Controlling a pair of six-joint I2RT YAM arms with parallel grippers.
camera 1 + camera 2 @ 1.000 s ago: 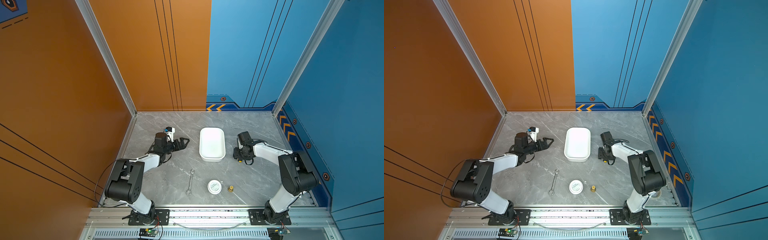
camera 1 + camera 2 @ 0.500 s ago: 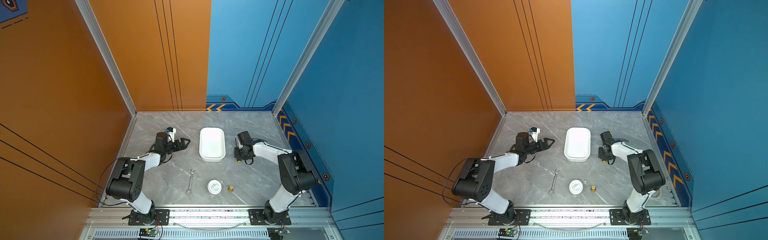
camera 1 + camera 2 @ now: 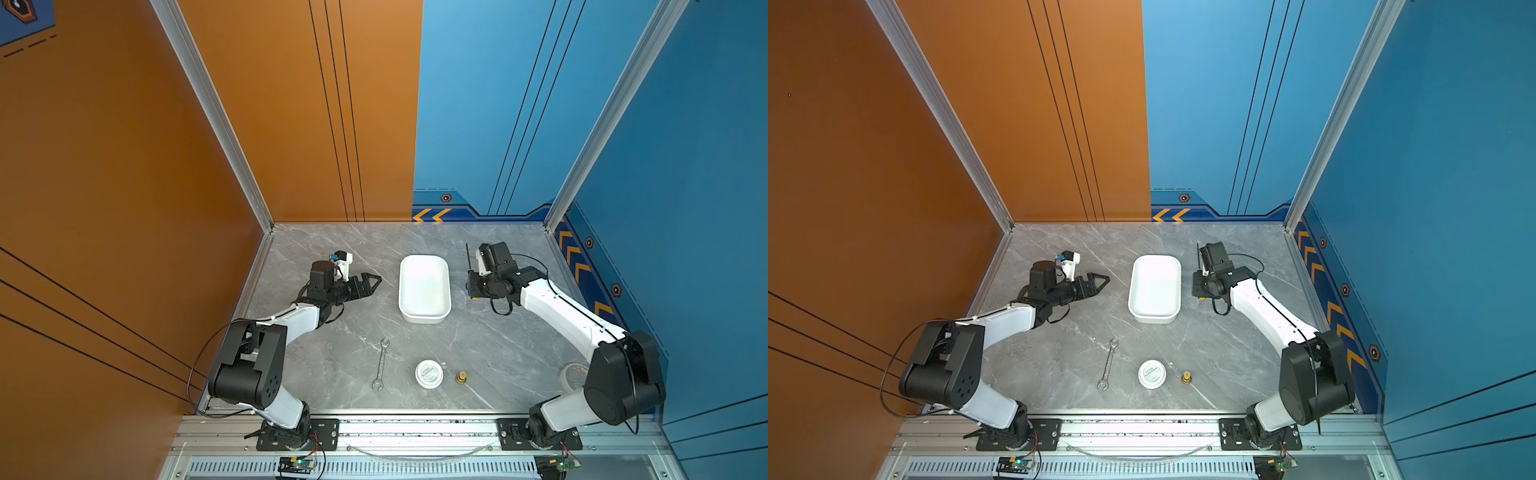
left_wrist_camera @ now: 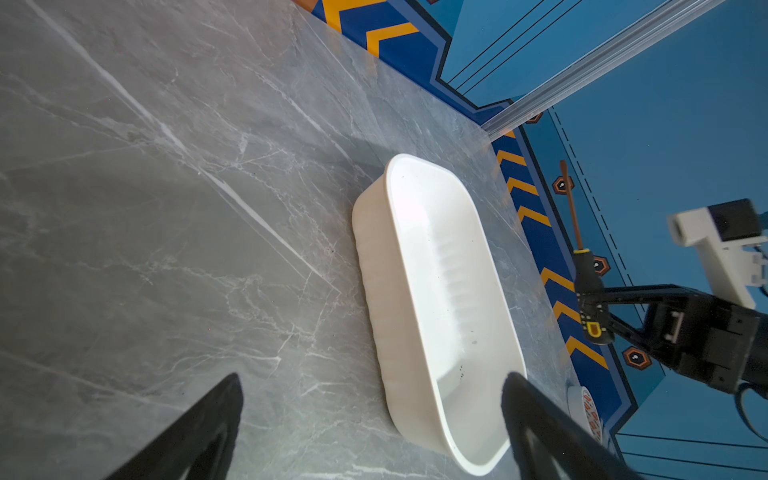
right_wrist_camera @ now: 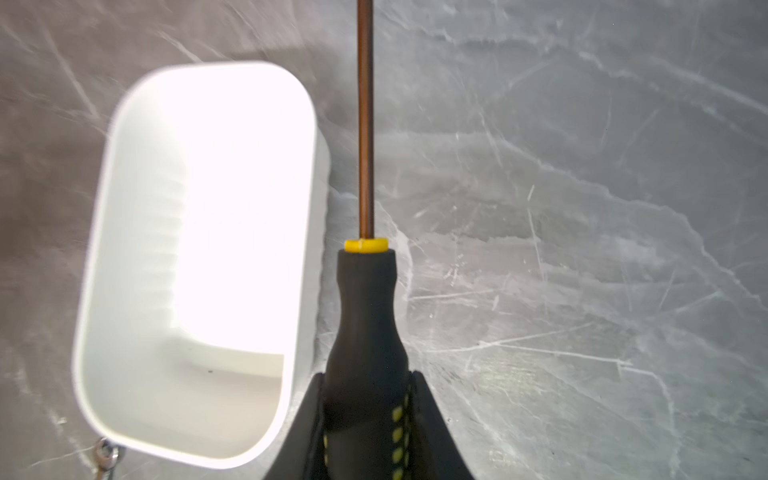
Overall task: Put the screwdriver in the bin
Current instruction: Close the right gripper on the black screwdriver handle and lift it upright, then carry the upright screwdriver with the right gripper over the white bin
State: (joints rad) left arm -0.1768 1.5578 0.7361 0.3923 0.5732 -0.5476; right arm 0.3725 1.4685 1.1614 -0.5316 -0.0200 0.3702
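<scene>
Top views, both, left to right, we log: left gripper (image 3: 376,280), jaws spread wide, nothing held, left of bin (image 3: 424,286), apart from it; wrench (image 3: 381,365) flat on table (image 3: 332,365), toward front edge; bin white, lengthwise front to back; round jar (image 3: 429,374) and small brass fitting (image 3: 461,377) beside it, near front; right gripper (image 3: 471,286) clamped on black handle of screwdriver (image 4: 587,282). We note shaft pointing to table's far edge, just beside bin's right side, outside it.
</scene>
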